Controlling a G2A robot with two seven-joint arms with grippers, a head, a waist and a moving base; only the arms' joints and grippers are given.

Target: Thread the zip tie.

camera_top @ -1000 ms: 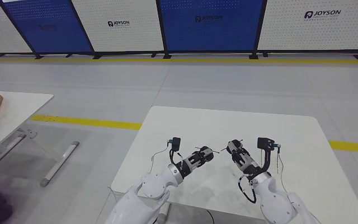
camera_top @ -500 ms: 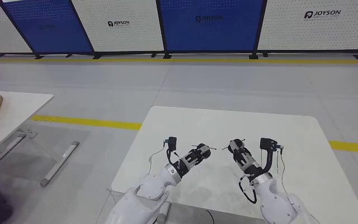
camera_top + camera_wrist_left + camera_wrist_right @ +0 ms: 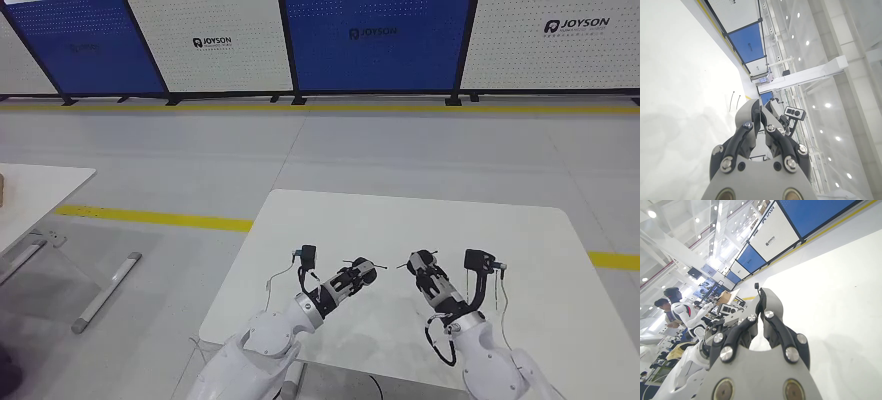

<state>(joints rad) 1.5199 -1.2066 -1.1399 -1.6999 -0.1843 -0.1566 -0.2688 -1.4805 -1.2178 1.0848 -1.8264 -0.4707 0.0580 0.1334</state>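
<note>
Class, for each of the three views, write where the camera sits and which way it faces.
Top: above the arms, looking down at the table; left gripper and right gripper show.
Left wrist: behind its fingers, facing along the table towards the right gripper.
Right wrist: behind its fingers, shut on a zip tie, facing the table and hall.
Shared: all three show the table.

The white table [image 3: 400, 220] has rounded corners and a plain matte top. Two thin black zip ties [image 3: 732, 101] are held above it, one in each gripper.
</note>
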